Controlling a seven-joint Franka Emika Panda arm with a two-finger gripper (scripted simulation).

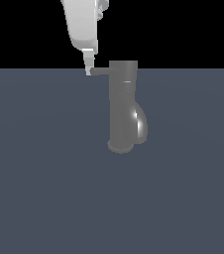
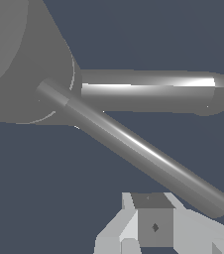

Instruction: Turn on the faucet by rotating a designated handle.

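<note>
Overhead, hand (image 1: 89,71) at handle (image 1: 99,71) tip, faucet (image 1: 123,106) upright

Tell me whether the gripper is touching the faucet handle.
Cannot tell. In the exterior view the gripper meets the handle tip with no gap visible; the wrist view shows its fingertip beside the tip, contact unclear.

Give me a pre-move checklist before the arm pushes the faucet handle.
1. Gripper level with the handle: ok.
2. Fingertip at the handle's free end, away from the cap: ok.
3. Actual contact with the handle: cannot tell.
4. Jaws open or shut: cannot tell.
5. Gripper away from the spout: ok; it sits on the faucet side opposite the gripper.
6. Faucet upright on its base: ok.
</note>
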